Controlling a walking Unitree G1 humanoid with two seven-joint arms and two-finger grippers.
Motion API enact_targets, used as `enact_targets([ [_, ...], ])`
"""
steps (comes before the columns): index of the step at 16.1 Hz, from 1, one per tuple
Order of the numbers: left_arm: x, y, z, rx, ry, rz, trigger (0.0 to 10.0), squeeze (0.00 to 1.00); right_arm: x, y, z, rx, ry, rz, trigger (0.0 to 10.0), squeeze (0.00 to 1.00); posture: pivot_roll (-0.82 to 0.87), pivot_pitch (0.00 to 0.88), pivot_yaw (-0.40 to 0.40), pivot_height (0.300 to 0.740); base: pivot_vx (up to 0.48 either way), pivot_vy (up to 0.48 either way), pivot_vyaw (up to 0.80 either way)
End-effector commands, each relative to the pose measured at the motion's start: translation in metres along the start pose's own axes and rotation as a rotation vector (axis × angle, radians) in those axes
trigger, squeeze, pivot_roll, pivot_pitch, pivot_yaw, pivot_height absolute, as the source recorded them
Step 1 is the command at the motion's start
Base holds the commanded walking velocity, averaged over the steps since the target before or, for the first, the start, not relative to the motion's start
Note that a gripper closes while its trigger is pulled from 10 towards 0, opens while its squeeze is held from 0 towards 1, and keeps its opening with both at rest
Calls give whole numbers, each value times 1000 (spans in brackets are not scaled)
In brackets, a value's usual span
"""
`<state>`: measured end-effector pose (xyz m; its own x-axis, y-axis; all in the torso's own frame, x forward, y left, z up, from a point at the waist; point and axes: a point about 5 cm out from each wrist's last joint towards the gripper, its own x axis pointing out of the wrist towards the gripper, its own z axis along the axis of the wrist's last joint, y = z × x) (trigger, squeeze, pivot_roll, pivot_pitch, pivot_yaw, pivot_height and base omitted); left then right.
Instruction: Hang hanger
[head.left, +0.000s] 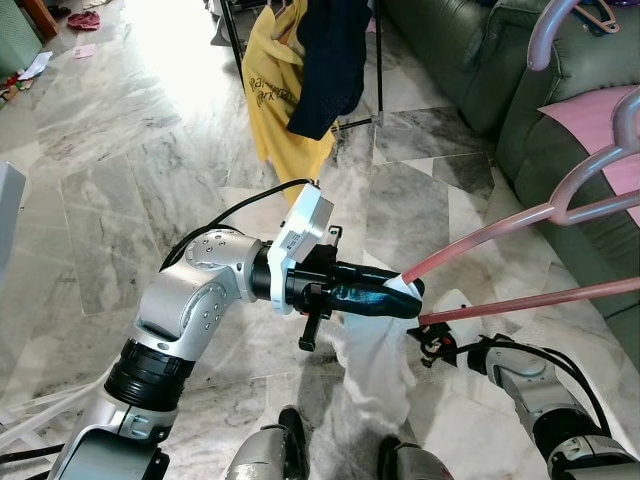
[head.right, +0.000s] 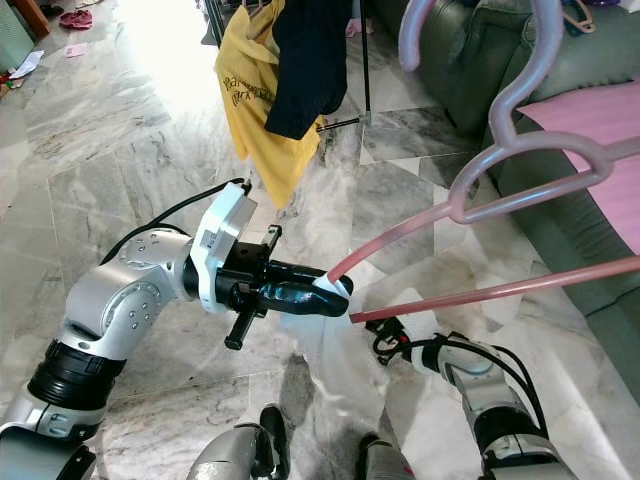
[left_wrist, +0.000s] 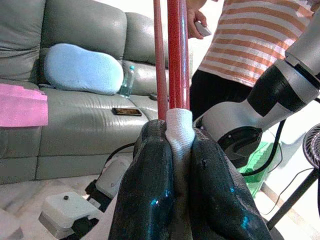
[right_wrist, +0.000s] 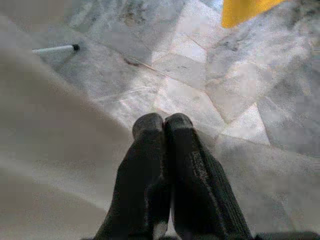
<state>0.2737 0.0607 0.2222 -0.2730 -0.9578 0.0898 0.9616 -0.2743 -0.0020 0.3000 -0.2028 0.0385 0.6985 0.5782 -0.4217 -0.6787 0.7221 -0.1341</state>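
Left gripper (head.left: 408, 297) jaws pinch white cloth (left_wrist: 179, 131) on the pink hanger (head.right: 520, 150), reaching toward two o'clock; right gripper (right_wrist: 164, 125) jaws pressed together.

Left gripper (head.left: 405, 298) clamped, raised; right gripper (right_wrist: 162, 125) closed, low

Daylight glare blows out the far marble floor (head.left: 150, 60) — right wrist view soft, blurred.

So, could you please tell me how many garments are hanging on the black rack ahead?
2: a yellow printed shirt on the left, and a dark navy garment overlapping its right side. Others may hang hidden above the picture's top edge.
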Motion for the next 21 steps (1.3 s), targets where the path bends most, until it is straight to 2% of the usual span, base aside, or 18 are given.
enact_targets([
  [1,-2,0,4,24,-15,6,10000,0,-4,-5,-3,15,1,-56,0,0,-43,244,74,740,0,0,0],
  [4,-4,1,4,24,-19,23,10000,0,-6,-11,-1,72,-43,-121,0,0,-41,241,73,740,0,0,0],
  [7,-6,2,2,20,-9,27,10000,0,-9,-5,-8,49,-15,-56,235,0,-39,237,74,740,0,0,0],
  [8,-8,3,0,6,-3,30,10000,0,-14,-3,-9,55,-16,8,10000,1000,-37,235,79,740,0,0,0],
  [9,-8,3,-1,-2,-3,29,10000,0,-15,-3,-10,50,-15,25,10000,1000,-36,234,79,740,0,0,0],
  [10,-12,2,-7,-29,21,21,10000,0,-24,-4,-11,39,-2,115,10000,1000,-38,237,80,740,0,0,0],
  [14,-16,3,-9,-42,41,8,10000,0,-43,-14,-8,-12,45,244,10000,1000,-44,245,90,740,0,0,0],
  [15,-14,3,-6,-37,39,-1,10000,0,-44,-21,0,-31,36,230,10000,1000,-49,248,95,740,0,0,0],
  [16,-11,2,-4,-28,36,-18,10000,0,-41,-21,6,-47,28,246,10000,1000,-49,248,95,740,0,0,0],
  [21,-4,-3,5,2,31,-63,10000,0,-19,-12,21,-99,18,311,10000,1000,-38,250,98,740,0,0,0],
])
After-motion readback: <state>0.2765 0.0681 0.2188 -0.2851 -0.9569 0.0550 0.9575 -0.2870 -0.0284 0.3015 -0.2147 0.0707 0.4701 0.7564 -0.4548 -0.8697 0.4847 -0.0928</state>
